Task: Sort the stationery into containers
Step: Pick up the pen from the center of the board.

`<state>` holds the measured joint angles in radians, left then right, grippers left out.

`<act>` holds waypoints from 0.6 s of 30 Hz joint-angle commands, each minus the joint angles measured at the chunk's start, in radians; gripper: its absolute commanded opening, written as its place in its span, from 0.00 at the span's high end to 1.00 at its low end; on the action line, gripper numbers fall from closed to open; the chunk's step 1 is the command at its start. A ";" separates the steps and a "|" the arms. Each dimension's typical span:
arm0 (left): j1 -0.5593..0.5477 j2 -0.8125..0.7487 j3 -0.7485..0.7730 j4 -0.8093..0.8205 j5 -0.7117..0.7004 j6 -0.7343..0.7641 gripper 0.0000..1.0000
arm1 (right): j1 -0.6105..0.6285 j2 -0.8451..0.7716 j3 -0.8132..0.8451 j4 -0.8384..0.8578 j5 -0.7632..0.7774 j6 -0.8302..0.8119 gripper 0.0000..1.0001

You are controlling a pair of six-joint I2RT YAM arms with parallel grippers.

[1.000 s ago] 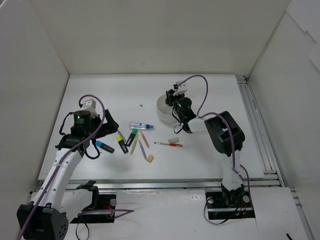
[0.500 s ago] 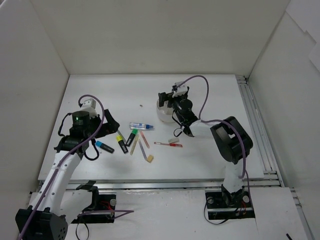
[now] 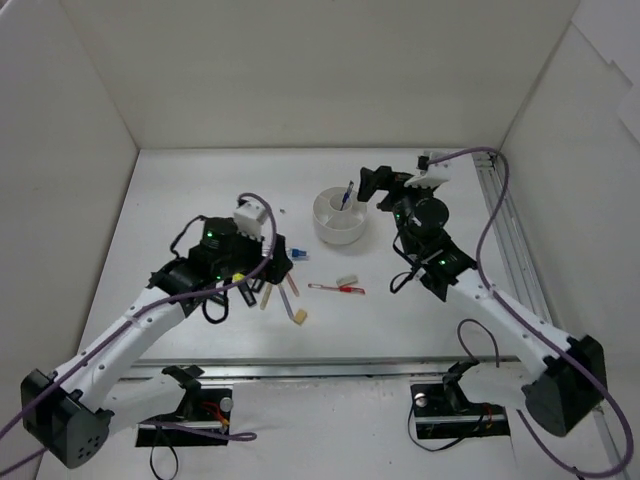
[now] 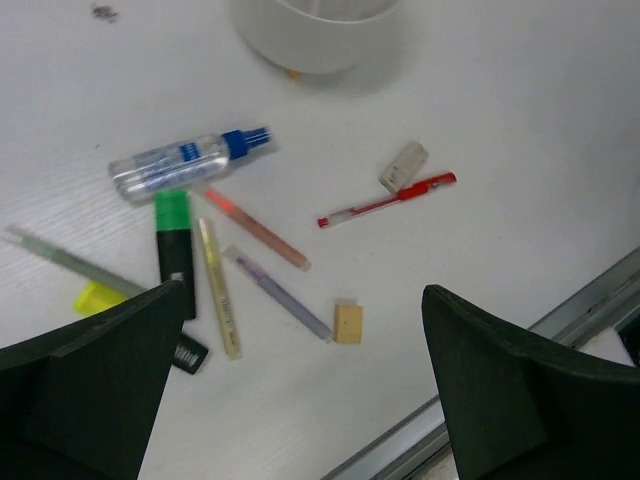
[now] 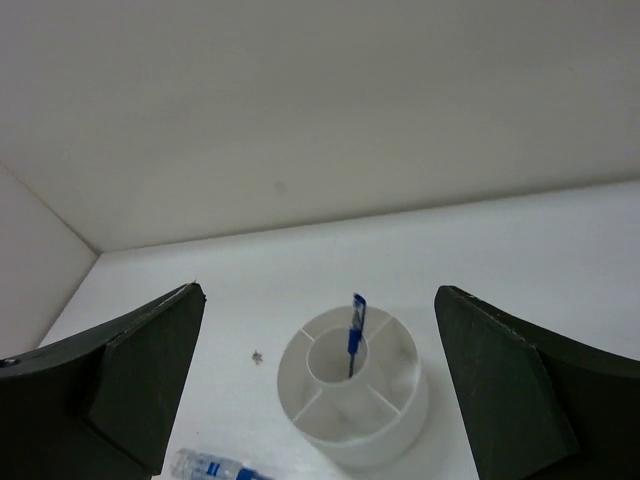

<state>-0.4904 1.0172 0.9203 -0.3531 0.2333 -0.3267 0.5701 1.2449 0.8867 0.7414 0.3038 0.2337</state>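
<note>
Left wrist view: left pincer (image 4: 305,290) hovering released above loose stationery (image 4: 260,228); right pincer (image 5: 320,290) released, facing tub (image 5: 345,445). Next pick likely needing descent, clenching.

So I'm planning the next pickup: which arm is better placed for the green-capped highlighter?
Left. Its open jaws hang above the green-capped highlighter among the loose pens; the right arm's open jaws face the tub, away from the pile.
</note>
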 commanded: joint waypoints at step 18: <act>-0.444 0.727 0.416 0.042 -0.046 0.491 0.05 | -0.019 -0.599 -0.111 -0.950 0.207 0.277 0.02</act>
<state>-0.9016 1.7145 1.2362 -0.2829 0.1802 0.0780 0.5579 0.6472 0.7780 -0.1993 0.4831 0.4908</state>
